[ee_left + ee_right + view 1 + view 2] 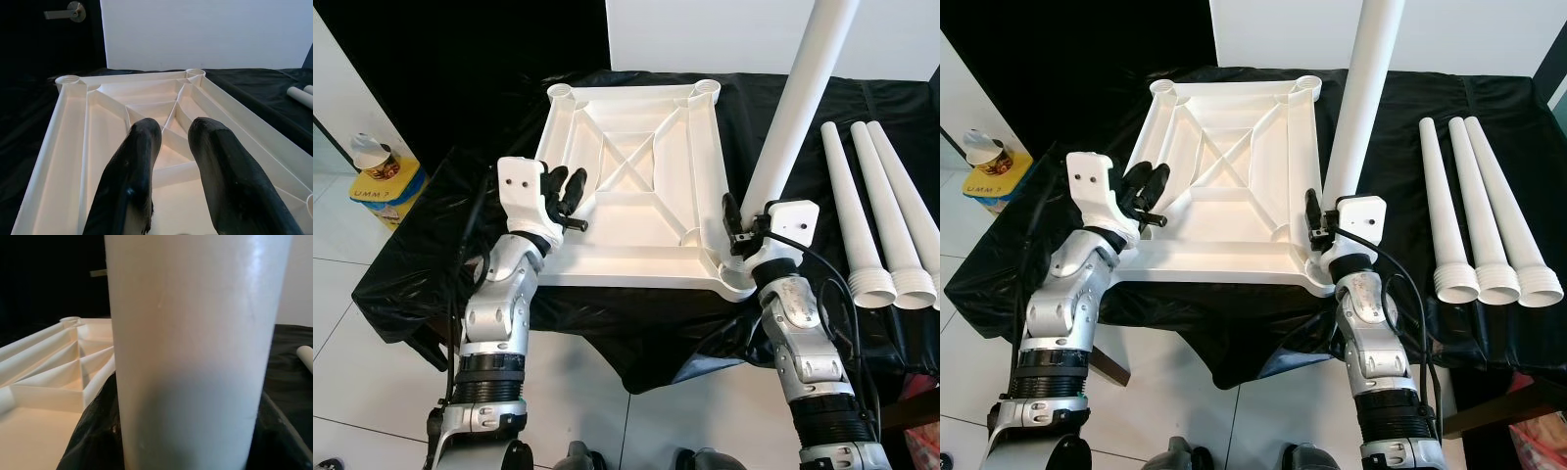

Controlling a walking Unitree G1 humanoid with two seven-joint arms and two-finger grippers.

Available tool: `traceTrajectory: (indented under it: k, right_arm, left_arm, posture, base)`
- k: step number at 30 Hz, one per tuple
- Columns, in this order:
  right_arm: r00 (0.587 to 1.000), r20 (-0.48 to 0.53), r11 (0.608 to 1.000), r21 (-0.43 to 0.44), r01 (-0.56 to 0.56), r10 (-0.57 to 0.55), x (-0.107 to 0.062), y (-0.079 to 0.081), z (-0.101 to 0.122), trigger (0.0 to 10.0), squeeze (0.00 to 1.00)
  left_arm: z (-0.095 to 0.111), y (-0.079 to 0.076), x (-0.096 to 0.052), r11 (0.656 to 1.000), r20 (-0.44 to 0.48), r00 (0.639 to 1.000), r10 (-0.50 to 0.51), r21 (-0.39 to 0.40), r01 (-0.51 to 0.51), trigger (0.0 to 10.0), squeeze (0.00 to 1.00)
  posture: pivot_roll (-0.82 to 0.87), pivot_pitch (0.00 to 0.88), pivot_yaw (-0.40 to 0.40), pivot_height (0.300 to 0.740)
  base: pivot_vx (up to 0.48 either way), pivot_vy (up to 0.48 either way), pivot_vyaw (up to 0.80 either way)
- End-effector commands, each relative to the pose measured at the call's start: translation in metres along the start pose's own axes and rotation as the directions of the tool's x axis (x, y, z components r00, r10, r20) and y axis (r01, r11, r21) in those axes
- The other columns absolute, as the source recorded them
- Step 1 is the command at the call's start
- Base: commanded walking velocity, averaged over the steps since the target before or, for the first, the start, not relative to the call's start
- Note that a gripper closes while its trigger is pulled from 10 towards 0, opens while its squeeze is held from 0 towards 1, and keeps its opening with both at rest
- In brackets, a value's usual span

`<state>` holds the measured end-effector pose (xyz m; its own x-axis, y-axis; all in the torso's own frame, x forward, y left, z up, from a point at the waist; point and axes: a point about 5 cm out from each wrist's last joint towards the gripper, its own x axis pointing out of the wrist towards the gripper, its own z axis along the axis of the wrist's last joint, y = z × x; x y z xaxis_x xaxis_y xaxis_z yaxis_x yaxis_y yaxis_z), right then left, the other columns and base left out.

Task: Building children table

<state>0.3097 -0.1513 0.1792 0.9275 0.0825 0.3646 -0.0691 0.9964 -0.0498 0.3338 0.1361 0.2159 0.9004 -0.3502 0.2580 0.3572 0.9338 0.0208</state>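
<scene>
A white plastic tabletop (pixel 636 272) lies upside down on a black cloth, its ribs and corner sockets facing up. My right gripper (pixel 751 223) is shut on a white table leg (pixel 793 108), which stands upright at the near right corner socket. Close up, the leg (pixel 195 357) sits between the right gripper's black fingers. My left gripper (pixel 566 191) hovers over the tabletop's left rim, open with nothing between its fingers (pixel 142 161). The tabletop's ribs (pixel 166 112) show through the gap.
Three more white legs (pixel 881 215) lie side by side on the cloth to the right. A yellow box with a can (pixel 386 186) stands on the tiled floor at the left. A white board rises behind the table.
</scene>
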Motion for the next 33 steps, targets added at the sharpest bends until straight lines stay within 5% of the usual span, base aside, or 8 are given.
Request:
traceTrajectory:
  k: [1, 6, 33]
  right_arm:
    - [1.000, 0.013, 1.000, -0.008, 0.007, -0.007, 0.0018, -0.0017, 0.0041, 10.0, 0.00]
    - [1.000, 0.020, 1.000, -0.013, 0.024, -0.024, 0.0030, -0.0035, 0.0056, 10.0, 0.00]
    - [0.999, 0.010, 0.999, -0.038, 0.040, -0.039, 0.0020, -0.0049, 0.0050, 10.0, 0.00]
  left_arm:
    - [-0.0001, -0.0006, -0.0012, 1.000, 0.005, 1.000, 0.030, 0.007, -0.030, 10.0, 0.00]
    - [-0.0010, -0.0042, 0.0002, 0.998, -0.007, 0.999, 0.033, -0.055, -0.034, 10.0, 0.00]
    - [-0.0020, -0.0044, 0.0043, 0.999, -0.022, 0.999, 0.033, -0.031, -0.034, 10.0, 0.00]
  posture:
    - [-0.08, 0.104, 0.030, 0.740]
    - [-0.08, 0.104, 0.038, 0.740]
    - [-0.10, 0.109, 0.038, 0.740]
  base:
    - [0.000, 0.000, 0.00]
    - [0.000, 0.000, 0.00]
    - [0.000, 0.344, 0.00]
